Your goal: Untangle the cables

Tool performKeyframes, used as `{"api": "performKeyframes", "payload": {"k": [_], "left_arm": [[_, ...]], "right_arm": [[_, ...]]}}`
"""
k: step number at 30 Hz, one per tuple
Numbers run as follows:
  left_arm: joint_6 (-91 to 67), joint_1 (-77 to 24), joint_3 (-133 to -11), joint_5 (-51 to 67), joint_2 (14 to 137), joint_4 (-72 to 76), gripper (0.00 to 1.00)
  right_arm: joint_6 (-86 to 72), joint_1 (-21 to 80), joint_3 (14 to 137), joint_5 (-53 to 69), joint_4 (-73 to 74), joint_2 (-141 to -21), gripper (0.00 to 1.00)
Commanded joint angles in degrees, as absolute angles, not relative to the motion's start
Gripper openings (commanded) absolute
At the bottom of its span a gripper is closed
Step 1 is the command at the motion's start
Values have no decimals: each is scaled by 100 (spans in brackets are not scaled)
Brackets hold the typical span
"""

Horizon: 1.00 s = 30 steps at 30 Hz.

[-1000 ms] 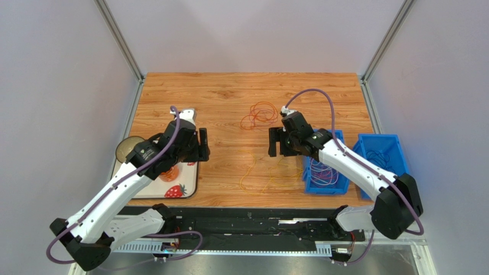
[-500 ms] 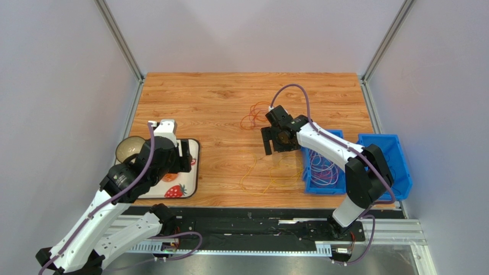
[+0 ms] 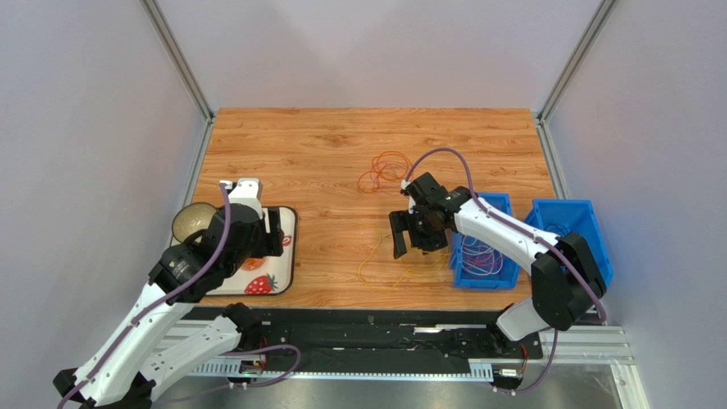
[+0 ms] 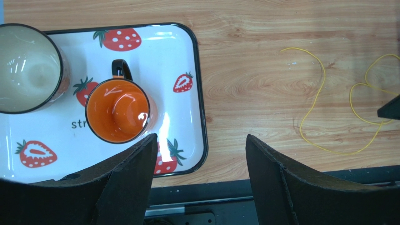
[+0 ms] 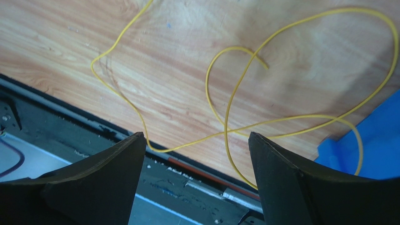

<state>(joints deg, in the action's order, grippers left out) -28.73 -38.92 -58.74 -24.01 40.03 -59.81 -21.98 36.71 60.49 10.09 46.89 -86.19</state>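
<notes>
Two arms, two grippers.
- Left gripper (image 4: 201, 140): jaws wide apart, holding nothing, above right edge of one white strawberry-print tray (image 4: 199, 93).
- On tray: one orange ceramic mug (image 4: 117, 110), one pale dark-rimmed bowl (image 4: 28, 68).
- Right gripper (image 5: 195, 136): jaws wide apart, holding nothing, over thin yellow wire loops (image 5: 226, 132), which lie loose and crossing on wooden table (image 3: 299, 145) near front edge.
- One orange-red wire cluster (image 3: 384, 170) lies mid-table, apart from yellow.
- Two blue plastic bins: left bin (image 3: 482, 281) holds purple-white wire bundle (image 3: 479, 256); right bin (image 3: 563, 206) holds dark wires, colour unclear.
</notes>
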Motion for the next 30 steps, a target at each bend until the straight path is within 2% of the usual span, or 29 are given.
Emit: {"api": "performKeyframes", "payload": {"k": [1, 21, 30], "left_arm": [[-2760, -3885, -5862, -2479, 3955, -5853, 77], [-2760, -3885, -5836, -2496, 3893, -5827, 76], [-2751, -3885, -5836, -2496, 3850, -5827, 76]], "right_arm": [[-2408, 3735, 5836, 1521, 4641, -8201, 85], [-3471, 3937, 5028, 1608, 3841, -8402, 87], [-3542, 4157, 5001, 1380, 3867, -8666, 82]]}}
